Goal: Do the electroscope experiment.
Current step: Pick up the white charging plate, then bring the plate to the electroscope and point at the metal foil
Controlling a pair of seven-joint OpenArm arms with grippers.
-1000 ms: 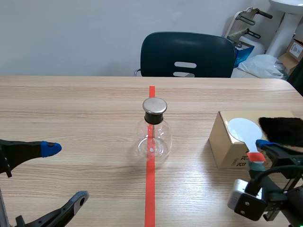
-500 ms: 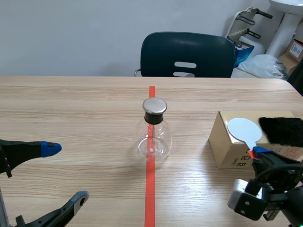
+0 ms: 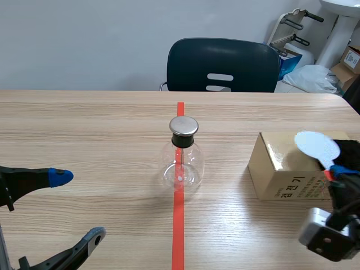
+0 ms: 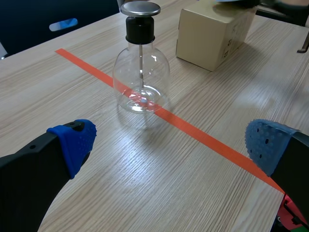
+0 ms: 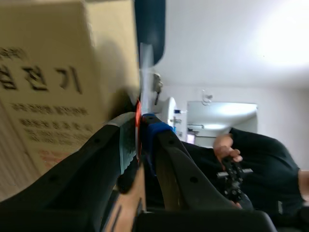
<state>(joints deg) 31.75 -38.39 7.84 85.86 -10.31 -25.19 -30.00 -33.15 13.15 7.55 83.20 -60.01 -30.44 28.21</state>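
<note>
A clear glass flask electroscope [image 3: 180,160] with a metal cap [image 3: 184,125] stands on the red tape line at mid-table. Right of it sits a cardboard box [image 3: 278,169]. My right gripper [image 3: 336,174] is shut on the red handle of a white round paddle [image 3: 318,147], which hangs tilted over the box's right part. In the right wrist view the handle [image 5: 138,126] is pinched between the fingers, with the paddle's disc [image 5: 145,60] edge-on beside the box [image 5: 53,82]. My left gripper [image 3: 77,206] stands open at the near left, well short of the flask [image 4: 141,77].
A piece of black fur [image 3: 350,144] lies on the box top, partly behind the paddle. A dark chair [image 3: 222,64] stands at the table's far edge. Clutter and boxes sit on the floor at the back right. A person's hand [image 5: 226,145] shows far behind in the right wrist view.
The right gripper took hold of the paddle's handle, lifted the paddle off the box top and carried it to the right. The left arm and the flask kept still.
</note>
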